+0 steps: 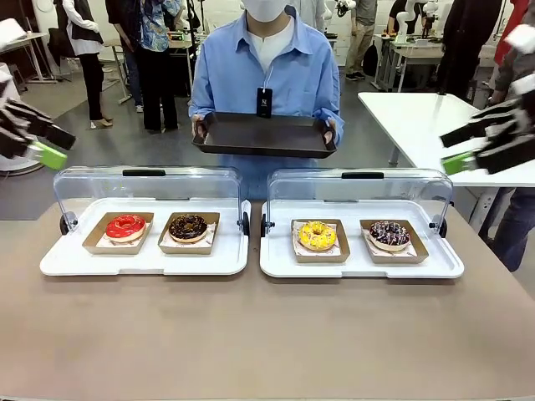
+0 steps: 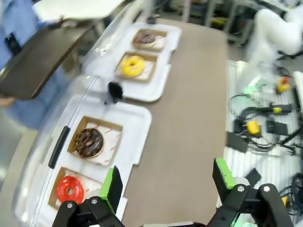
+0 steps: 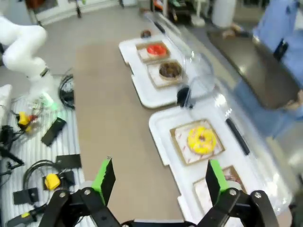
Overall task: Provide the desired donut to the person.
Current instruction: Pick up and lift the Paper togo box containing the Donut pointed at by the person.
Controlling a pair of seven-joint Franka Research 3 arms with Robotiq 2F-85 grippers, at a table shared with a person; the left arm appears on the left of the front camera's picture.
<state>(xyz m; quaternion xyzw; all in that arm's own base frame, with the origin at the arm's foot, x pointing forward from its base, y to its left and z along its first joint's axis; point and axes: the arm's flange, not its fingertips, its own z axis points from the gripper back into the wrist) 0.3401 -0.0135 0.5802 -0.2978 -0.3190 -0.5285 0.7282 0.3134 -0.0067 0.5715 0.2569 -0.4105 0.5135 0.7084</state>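
Big brown table (image 1: pixel 251 334) takes up the lower half of the front view. Behind it, top centre, the person (image 1: pixel 267 71) in a light blue shirt holds a dark tray (image 1: pixel 263 134) flat with both hands, just past the far edge of the table

On the table are two white cases side by side, nearly touching in the middle of the frame: left case (image 1: pixel 50 263) and right case (image 1: pixel 276 267). Both have their clear lids flipped up at the back

The left gripper (image 2: pixel 168 179) hangs in the air at the left edge of the front view, and the right gripper (image 3: pixel 158 177) does the same at the right edge. Both are well above the cases, with the jaws spread wide and nothing between them

Donuts each sit in their own little cardboard box. The red donut (image 1: pixel 125 226) and chocolate donut (image 1: pixel 188 226) are in the left case, red further left. The yellow donut (image 1: pixel 317 235) and sprinkled dark donut (image 1: pixel 389 234) are in the right case, yellow nearer the centre
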